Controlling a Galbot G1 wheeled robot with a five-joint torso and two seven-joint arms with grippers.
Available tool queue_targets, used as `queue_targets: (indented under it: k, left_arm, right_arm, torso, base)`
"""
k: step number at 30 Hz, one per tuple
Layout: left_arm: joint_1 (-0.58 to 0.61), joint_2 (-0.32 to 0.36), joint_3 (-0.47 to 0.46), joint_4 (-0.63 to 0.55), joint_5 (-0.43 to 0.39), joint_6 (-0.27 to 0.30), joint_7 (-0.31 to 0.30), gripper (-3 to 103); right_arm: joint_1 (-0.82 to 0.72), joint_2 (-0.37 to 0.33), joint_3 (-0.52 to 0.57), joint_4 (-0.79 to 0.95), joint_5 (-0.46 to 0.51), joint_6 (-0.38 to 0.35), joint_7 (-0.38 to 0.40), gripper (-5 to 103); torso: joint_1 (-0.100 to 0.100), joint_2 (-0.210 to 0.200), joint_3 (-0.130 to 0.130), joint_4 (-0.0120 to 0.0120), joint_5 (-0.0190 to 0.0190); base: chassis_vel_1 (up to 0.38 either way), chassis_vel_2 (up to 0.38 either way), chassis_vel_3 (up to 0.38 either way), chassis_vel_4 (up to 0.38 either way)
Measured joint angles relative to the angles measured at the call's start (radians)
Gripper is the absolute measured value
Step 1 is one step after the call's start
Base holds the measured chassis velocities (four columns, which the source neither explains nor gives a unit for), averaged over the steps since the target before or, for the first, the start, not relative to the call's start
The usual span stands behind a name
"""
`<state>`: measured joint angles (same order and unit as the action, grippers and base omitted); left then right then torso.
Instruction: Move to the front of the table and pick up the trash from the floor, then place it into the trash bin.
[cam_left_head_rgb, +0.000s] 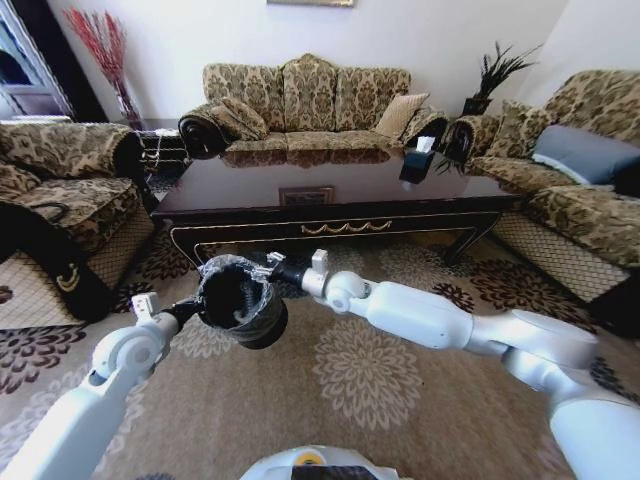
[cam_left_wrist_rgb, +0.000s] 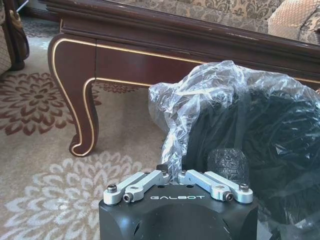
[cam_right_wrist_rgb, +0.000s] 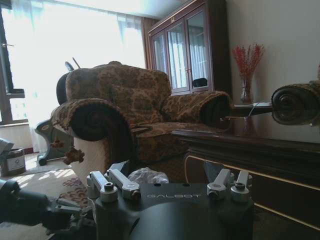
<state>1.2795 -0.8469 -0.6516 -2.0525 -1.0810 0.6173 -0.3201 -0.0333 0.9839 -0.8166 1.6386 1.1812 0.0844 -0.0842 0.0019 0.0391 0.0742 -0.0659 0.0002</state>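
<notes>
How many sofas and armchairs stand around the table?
3: one sofa behind the table, one armchair on the left, one seat on the right. Others may be hidden.

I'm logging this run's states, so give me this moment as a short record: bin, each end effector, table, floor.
trash bin: black, bag-lined, held up off the floor between the two arms, in front of the table
left end effector: at the bin's left side, shut on its bagged rim
right end effector: at the bin's upper right rim; wide open
table: dark, gold-trimmed, just beyond the bin
floor: flower-patterned carpet; no litter visible on it
</notes>
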Motion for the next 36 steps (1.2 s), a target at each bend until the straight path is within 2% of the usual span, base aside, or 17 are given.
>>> queue_targets:
  k: [1,3,5,6,10,11,13,16,19,22,27,36]
  left_arm:
    - [0.007,0.001,-0.001,-0.001,0.002,0.001,-0.005,3]
    - [0.025,0.001,-0.001,-0.001,0.006,0.006,-0.015,3]
    - [0.051,-0.003,-0.003,0.005,0.008,0.010,-0.032,3]
    - [0.051,-0.003,-0.003,0.005,0.008,0.010,-0.032,3]
    - [0.105,-0.021,-0.006,0.013,0.009,0.013,-0.064,3]
    - [0.137,-0.039,-0.006,0.017,0.011,0.019,-0.091,3]
    - [0.145,-0.044,-0.002,0.021,0.016,0.019,-0.098,3]
    - [0.162,-0.056,0.007,0.041,0.038,0.019,-0.126,3]
    - [0.171,-0.063,0.010,0.054,0.047,0.019,-0.136,3]
    - [0.189,-0.075,0.016,0.065,0.056,0.018,-0.152,3]
    - [0.198,-0.088,0.029,0.072,0.058,0.018,-0.179,3]
    - [0.192,-0.106,0.037,0.123,0.084,0.014,-0.195,3]
  right_arm:
    - [-0.008,-0.003,0.017,0.000,0.002,-0.002,0.020,82]
    - [-0.038,-0.014,0.068,0.000,0.004,-0.021,0.102,93]
    - [-0.075,-0.028,0.115,-0.015,-0.037,-0.044,0.183,99]
    - [-0.075,-0.028,0.115,-0.015,-0.037,-0.044,0.183,99]
    - [-0.151,-0.046,0.188,-0.041,-0.125,-0.092,0.277,100]
    - [-0.234,-0.057,0.259,-0.044,-0.139,-0.135,0.359,100]
    - [-0.262,-0.061,0.284,-0.043,-0.139,-0.143,0.386,100]
    - [-0.350,-0.069,0.354,-0.056,-0.144,-0.170,0.488,100]
    - [-0.404,-0.071,0.405,-0.059,-0.140,-0.185,0.535,100]
    - [-0.475,-0.082,0.482,-0.059,-0.143,-0.190,0.555,100]
    - [-0.527,-0.108,0.538,-0.047,-0.152,-0.192,0.552,100]
    - [-0.571,-0.121,0.585,-0.023,-0.162,-0.192,0.543,100]
  torso:
    - [0.000,0.000,0.000,0.0000,0.0000]
    - [0.000,0.000,0.000,0.0000,0.0000]
    - [0.000,0.000,0.000,0.0001,-0.0001]
    - [0.000,0.000,0.000,0.0001,-0.0001]
    - [0.000,0.000,0.000,0.0000,-0.0001]
    - [0.000,0.000,0.000,0.0003,0.0000]
    - [0.000,0.000,0.000,0.0003,-0.0001]
    - [0.000,0.000,0.000,-0.0002,0.0002]
    - [0.000,0.000,0.000,-0.0002,0.0000]
    - [0.000,0.000,0.000,0.0002,0.0000]
    - [0.000,0.000,0.000,-0.0003,0.0000]
    - [0.000,0.000,0.000,0.0001,-0.0001]
  base:
    - [0.000,0.000,0.000,0.000]
    - [0.000,0.000,0.000,0.000]
    - [0.000,0.000,0.000,0.000]
    - [0.000,0.000,0.000,0.000]
    - [0.000,0.000,0.000,0.000]
    - [0.000,0.000,0.000,0.000]
    - [0.000,0.000,0.000,0.000]
    - [0.000,0.000,0.000,0.000]
    - [0.000,0.000,0.000,0.000]
    - [0.000,0.000,0.000,0.000]
    - [0.000,0.000,0.000,0.000]
    - [0.000,0.000,0.000,0.000]
